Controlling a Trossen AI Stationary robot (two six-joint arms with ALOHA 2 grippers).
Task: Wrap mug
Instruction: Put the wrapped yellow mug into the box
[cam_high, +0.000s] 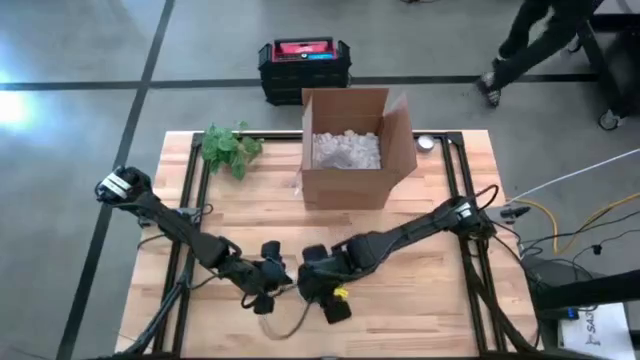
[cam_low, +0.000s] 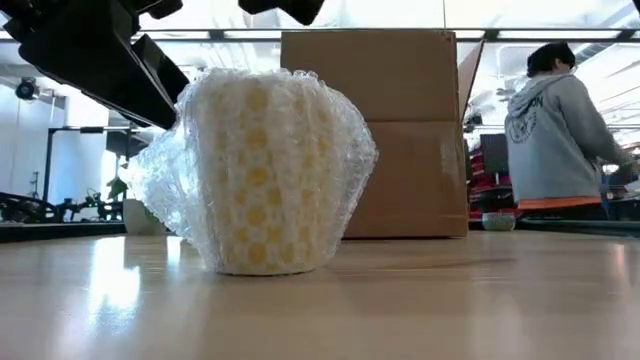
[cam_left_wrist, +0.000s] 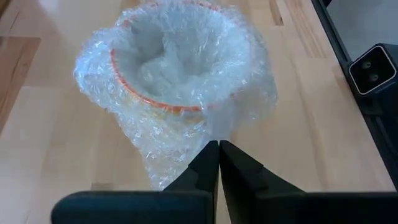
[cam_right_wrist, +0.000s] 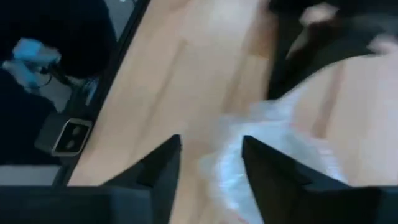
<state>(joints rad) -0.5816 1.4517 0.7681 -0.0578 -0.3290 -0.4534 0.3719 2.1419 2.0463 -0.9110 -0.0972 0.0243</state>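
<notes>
A yellow mug with an orange rim (cam_left_wrist: 180, 107) stands upright on the wooden table, wrapped in clear bubble wrap (cam_low: 265, 170), some of it tucked into its mouth. A loose flap of wrap (cam_low: 160, 185) sticks out to one side. My left gripper (cam_left_wrist: 219, 146) is shut at the wrap beside the mug, near the table's front edge (cam_high: 270, 290). My right gripper (cam_right_wrist: 211, 158) is open close by (cam_high: 320, 288), with wrap showing beyond the gap between its fingers; whether it touches the wrap I cannot tell. In the high view the grippers hide the mug. My left gripper pinches a loose fold of the bubble wrap (cam_left_wrist: 208, 130) between its two fingertips, just outside the mug's wall below the rim. The fingers come in slanting down from above. The wrap lies slack, and the mug stands on the table.
An open cardboard box (cam_high: 350, 150) holding white packing material stands at the middle of the table's far side, with a green plant (cam_high: 230, 148) to its left. A black crate (cam_high: 305, 65) sits on the floor beyond. A person (cam_low: 560, 130) stands behind the table at the right.
</notes>
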